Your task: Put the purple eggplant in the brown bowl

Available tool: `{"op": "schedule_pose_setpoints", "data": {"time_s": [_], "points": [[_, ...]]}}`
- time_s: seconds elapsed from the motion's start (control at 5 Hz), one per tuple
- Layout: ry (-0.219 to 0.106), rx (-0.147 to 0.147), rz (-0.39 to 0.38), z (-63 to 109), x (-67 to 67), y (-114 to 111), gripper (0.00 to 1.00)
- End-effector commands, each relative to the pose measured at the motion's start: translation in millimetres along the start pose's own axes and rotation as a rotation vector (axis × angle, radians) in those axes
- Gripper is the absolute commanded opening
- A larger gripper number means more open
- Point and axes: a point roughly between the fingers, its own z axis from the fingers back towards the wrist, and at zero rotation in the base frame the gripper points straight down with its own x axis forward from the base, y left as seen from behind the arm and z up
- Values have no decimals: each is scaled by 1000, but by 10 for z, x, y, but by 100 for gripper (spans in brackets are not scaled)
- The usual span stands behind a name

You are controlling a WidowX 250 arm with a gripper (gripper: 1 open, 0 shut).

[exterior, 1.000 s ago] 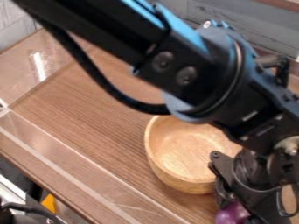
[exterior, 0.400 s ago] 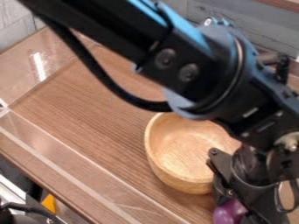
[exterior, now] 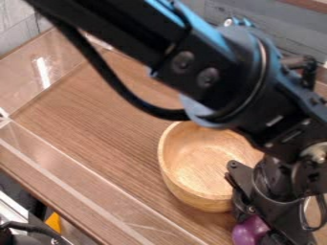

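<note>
The brown bowl (exterior: pixel 207 169) is a large round wooden one, sitting on the wood-grain table right of centre; its far right part is hidden behind the black arm. At the bottom right, the purple eggplant (exterior: pixel 248 231) shows as a small glossy purple lump just in front of the bowl's near rim. My gripper (exterior: pixel 255 225) points straight down over it, with its black fingers shut on the eggplant. Much of the eggplant is covered by the fingers and cut off near the frame's bottom edge.
The bulky black arm (exterior: pixel 192 67) crosses from the top left to the bottom right above the bowl. A clear plastic wall (exterior: pixel 52 153) runs along the table's left and near side. The wooden tabletop (exterior: pixel 102 115) stretches left of the bowl.
</note>
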Motion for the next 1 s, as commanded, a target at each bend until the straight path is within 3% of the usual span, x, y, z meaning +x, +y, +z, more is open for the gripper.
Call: {"op": "schedule_pose_setpoints", "data": {"time_s": [0.0,0.8], "points": [[5,10,21,1,14,67,0],[18,23,33,-41,12,101,0]]}}
